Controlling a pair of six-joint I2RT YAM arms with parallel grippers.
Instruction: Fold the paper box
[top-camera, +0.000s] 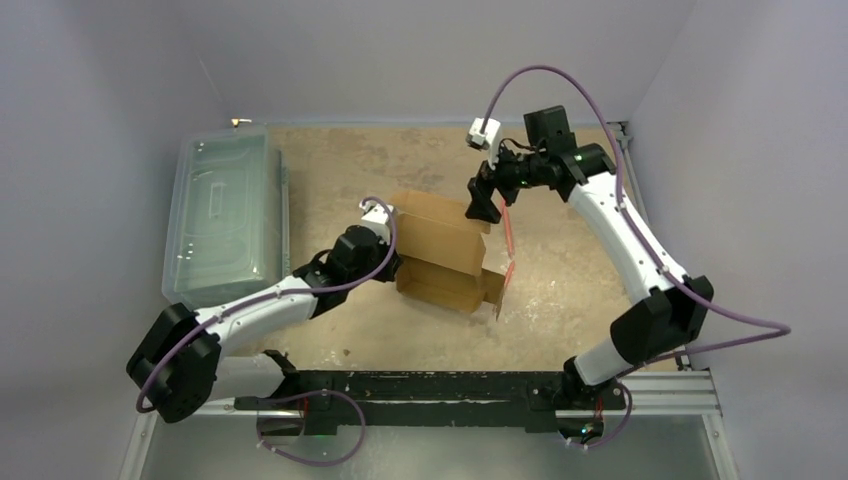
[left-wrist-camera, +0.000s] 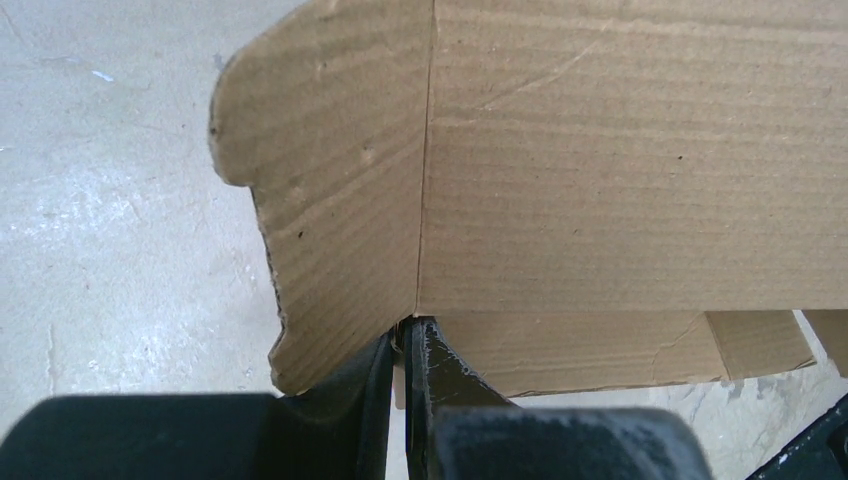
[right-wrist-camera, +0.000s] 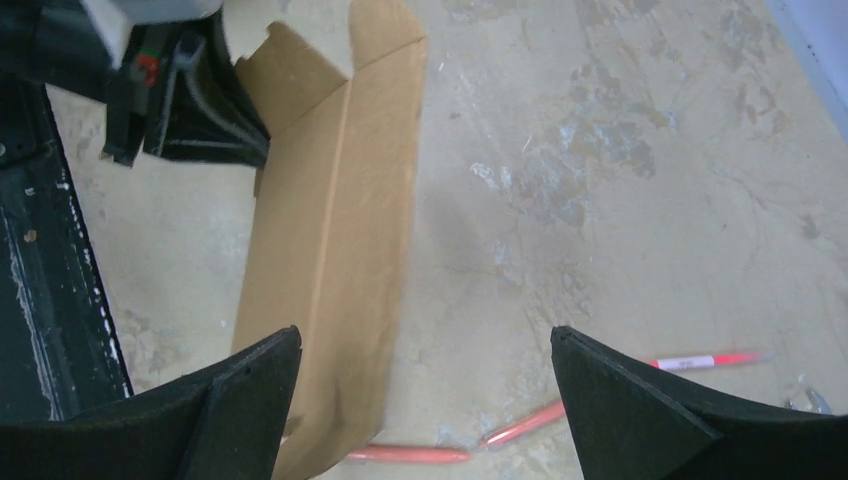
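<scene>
The paper box (top-camera: 440, 250) is brown corrugated cardboard, partly folded, standing in the middle of the table with one wall upright. My left gripper (top-camera: 396, 264) is at its left side. In the left wrist view the gripper (left-wrist-camera: 408, 335) is shut on a raised edge of the box (left-wrist-camera: 600, 150), right at a fold line beside a rounded flap. My right gripper (top-camera: 484, 205) hovers over the box's far right corner. Its fingers stand wide open (right-wrist-camera: 425, 330) with nothing between them, and the box wall (right-wrist-camera: 330, 230) lies under the left finger.
A large clear plastic bin (top-camera: 222, 215) sits at the back left. Thin red sticks (top-camera: 508, 235) lie on the table by the box's right side and also show in the right wrist view (right-wrist-camera: 410, 455). The black rail (top-camera: 430, 390) runs along the near edge. The left arm (right-wrist-camera: 190, 100) is close by.
</scene>
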